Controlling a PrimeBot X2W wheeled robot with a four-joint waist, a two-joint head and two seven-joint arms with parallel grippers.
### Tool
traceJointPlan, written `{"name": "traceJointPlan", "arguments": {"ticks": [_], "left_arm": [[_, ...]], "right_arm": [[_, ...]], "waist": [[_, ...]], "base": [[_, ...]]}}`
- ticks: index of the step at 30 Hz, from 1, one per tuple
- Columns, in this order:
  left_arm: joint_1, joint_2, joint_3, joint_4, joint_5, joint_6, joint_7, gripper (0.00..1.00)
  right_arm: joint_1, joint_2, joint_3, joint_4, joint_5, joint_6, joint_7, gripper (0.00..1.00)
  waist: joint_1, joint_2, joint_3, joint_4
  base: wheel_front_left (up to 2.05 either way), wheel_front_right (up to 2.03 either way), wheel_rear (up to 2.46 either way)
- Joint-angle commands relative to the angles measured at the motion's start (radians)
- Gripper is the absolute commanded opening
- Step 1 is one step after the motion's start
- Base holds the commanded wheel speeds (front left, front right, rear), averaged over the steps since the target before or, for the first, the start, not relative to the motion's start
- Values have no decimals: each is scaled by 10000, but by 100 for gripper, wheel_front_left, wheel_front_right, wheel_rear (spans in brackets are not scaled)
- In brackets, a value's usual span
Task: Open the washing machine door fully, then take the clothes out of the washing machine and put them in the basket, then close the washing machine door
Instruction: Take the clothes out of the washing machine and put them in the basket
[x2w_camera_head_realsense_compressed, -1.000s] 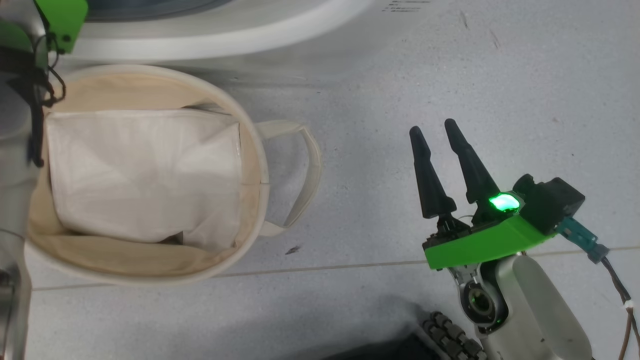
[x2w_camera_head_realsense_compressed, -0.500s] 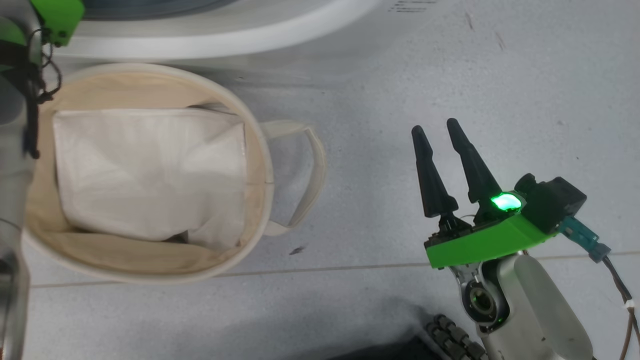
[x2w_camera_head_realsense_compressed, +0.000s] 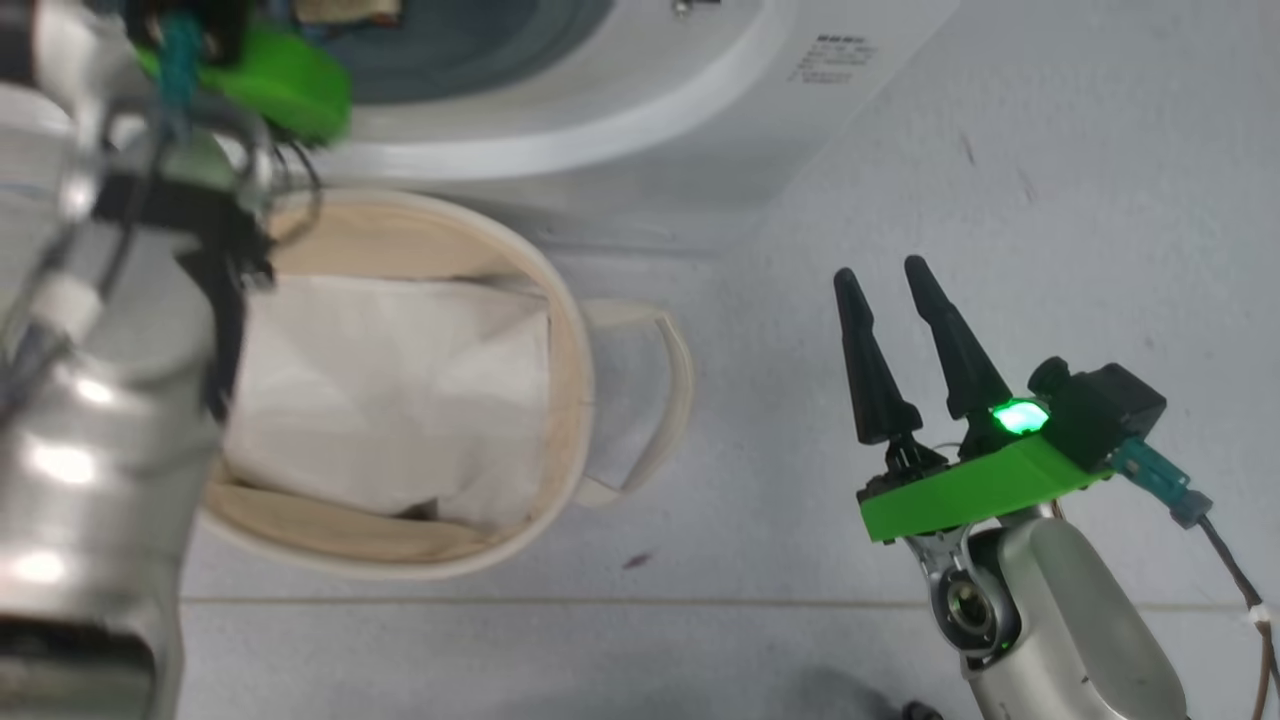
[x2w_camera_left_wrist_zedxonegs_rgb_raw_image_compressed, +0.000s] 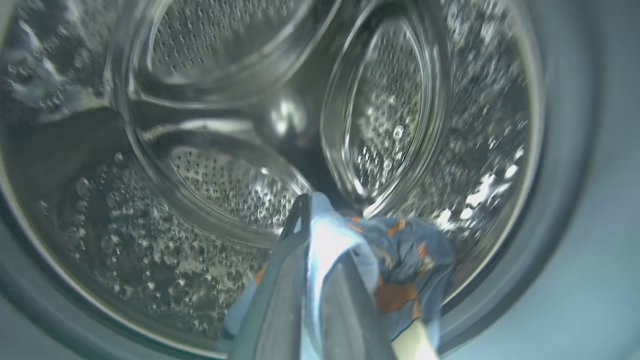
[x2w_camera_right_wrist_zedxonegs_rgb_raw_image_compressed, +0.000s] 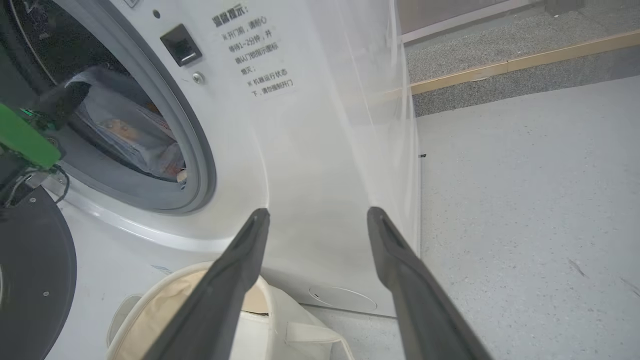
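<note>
So we're in the middle step: getting the laundry out. The left gripper (x2w_camera_left_wrist_zedxonegs_rgb_raw_image_compressed: 320, 240) is reaching into the perforated steel drum (x2w_camera_left_wrist_zedxonegs_rgb_raw_image_compressed: 225, 185) of the white box-shaped front-loading washing machine (x2w_camera_right_wrist_zedxonegs_rgb_raw_image_compressed: 310, 150). Its two dark fingers are pinched down on the light blue fabric garment with little orange-brown prints (x2w_camera_left_wrist_zedxonegs_rgb_raw_image_compressed: 400, 260). A fold is caught between them and the rest bunches off to one side, low in the drum near the mouth.

The right gripper (x2w_camera_head_realsense_compressed: 880, 270) hangs over the speckled grey floor (x2w_camera_head_realsense_compressed: 800, 150), well apart from everything. Its fingers are spread all the way with nothing between them.

The round cream canvas basket (x2w_camera_head_realsense_compressed: 585, 400) sits right in front of the machine, just under the opening, with a plain white sheet (x2w_camera_head_realsense_compressed: 400, 390) inside it.

My guess at the next move: draw the arm back out, lift the cloth over the grey rubber gasket (x2w_camera_right_wrist_zedxonegs_rgb_raw_image_compressed: 200, 165) so it doesn't drag or snag, then swing down over the basket and let go. Closing up comes after that.

Stuff I can't make out:
- The left arm is blurred in the head view, and the fingers are out of sight past the green wrist.
- The glossy black-rimmed door (x2w_camera_right_wrist_zedxonegs_rgb_raw_image_compressed: 30, 270) is cut off at the edge of the right wrist view, so I can't judge how far open it is.
- I can't tell how firm the pinch is, or how much cloth trails below.
- I can't tell whether the pale bundle seen through the opening is the same garment.
</note>
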Motion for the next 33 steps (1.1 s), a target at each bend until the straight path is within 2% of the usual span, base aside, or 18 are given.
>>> {"name": "traceJointPlan", "arguments": {"ticks": [1, 8, 17, 22, 27, 33], "left_arm": [[524, 387, 186, -1355, -220, 53, -53, 0], [2932, 569, 451, -5550, -775, 393, -55, 0], [4966, 360, 902, -8739, -1151, 660, -56, 0], [5766, 131, 921, -9883, -1150, 649, -56, 0], [6191, 36, 1025, -10409, -1146, 565, -56, 0], [6759, -114, 1110, -10183, -1201, 431, -56, 0]], "right_arm": [[350, 17, 135, -163, -127, 2, -122, 100], [670, 17, 2, 61, -283, 2, -122, 100], [1232, 17, -14, 347, -331, 2, -122, 100], [1628, 17, -22, 531, -471, 2, -122, 100], [1861, 17, 45, 595, -448, 2, -122, 100], [2064, 17, 276, 707, -405, 2, -122, 100]], "waist": [[0, 0, -582, 271], [0, 0, -1581, 578], [0, 0, -2912, 892], [0, 0, -3655, 1110], [0, 0, -4105, 1211], [0, 0, -4366, 1237]], "base": [[0, 0, 0], [0, 0, 0], [0, 0, 0], [0, 0, 0], [0, 0, 0], [0, 0, 0]]}}
